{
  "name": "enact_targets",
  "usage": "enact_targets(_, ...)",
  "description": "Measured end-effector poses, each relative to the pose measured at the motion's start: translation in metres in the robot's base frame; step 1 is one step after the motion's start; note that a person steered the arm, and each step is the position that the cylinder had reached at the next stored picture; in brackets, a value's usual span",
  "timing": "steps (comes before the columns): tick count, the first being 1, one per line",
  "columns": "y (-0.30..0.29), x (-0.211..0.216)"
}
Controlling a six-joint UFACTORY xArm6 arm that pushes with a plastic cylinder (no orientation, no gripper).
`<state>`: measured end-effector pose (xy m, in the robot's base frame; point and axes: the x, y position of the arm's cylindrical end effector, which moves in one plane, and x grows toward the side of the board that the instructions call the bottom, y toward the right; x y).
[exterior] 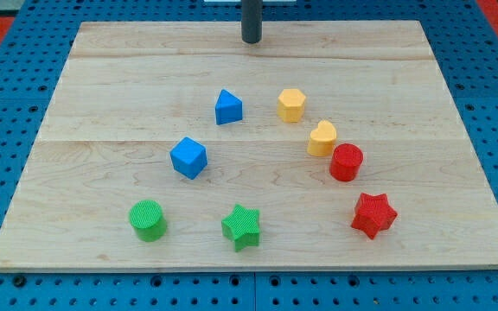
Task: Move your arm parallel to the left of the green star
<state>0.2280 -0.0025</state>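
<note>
The green star (pixel 241 227) lies near the view's bottom, a little left of centre, on the wooden board (pixel 102 95). My tip (pixel 251 40) is at the view's top centre, far above the star and well clear of every block. A green cylinder (pixel 148 219) sits to the star's left. The blue cube (pixel 188 158) and a blue pointed block (pixel 228 108) lie between my tip and the star.
A yellow hexagonal block (pixel 291 104), a yellow heart-like block (pixel 322 138), a red cylinder (pixel 347 162) and a red star (pixel 373 215) curve down the view's right. The board rests on a blue pegboard (pixel 7 69).
</note>
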Motion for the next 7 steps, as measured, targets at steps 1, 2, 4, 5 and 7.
enact_targets(1,-0.01,0.004)
enact_targets(2,-0.011,0.025)
enact_targets(4,-0.034,0.028)
enact_targets(5,-0.063,0.028)
enact_targets(7,-0.121,0.031)
